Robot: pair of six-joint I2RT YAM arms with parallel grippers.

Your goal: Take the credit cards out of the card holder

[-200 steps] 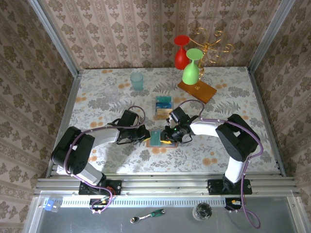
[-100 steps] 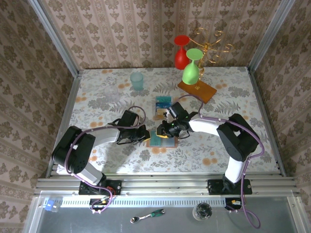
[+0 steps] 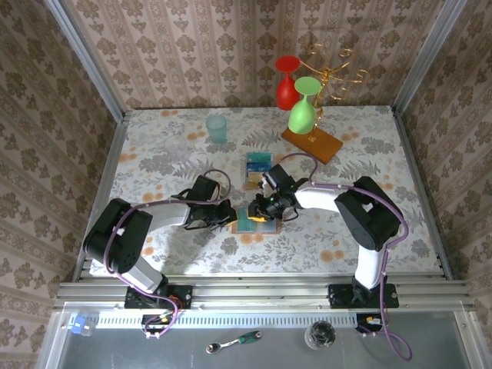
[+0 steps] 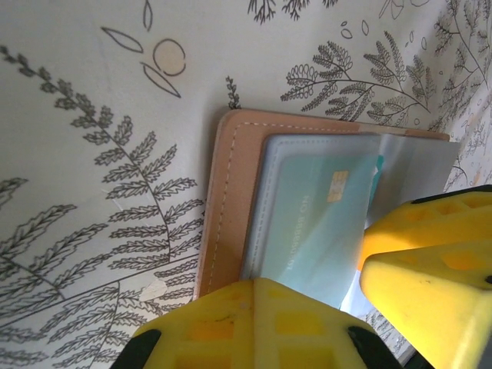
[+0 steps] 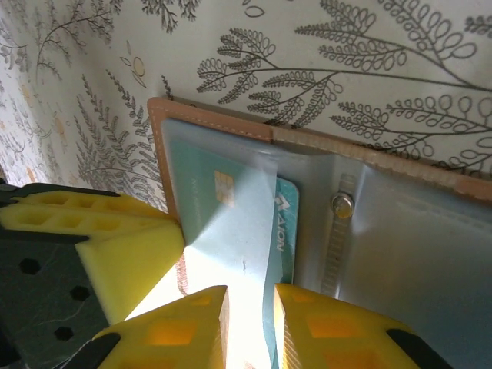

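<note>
Left gripper (image 4: 307,323), fingers closed, is pinning the card holder (image 4: 231,200) to the tabletop (image 4: 92,115); right gripper (image 5: 250,323), fingers narrowed, is poised over a teal credit card (image 5: 231,207) for extraction.

Tan card holder (image 4: 231,207), teal card (image 4: 315,223), yellow gripper (image 5: 246,327), fern-patterned tablecloth (image 4: 92,138).

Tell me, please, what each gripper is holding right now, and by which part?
The left gripper is shut on the open card holder's near edge. The right gripper holds nothing yet, its fingers part open at the end of a teal credit card still in its sleeve.
</note>
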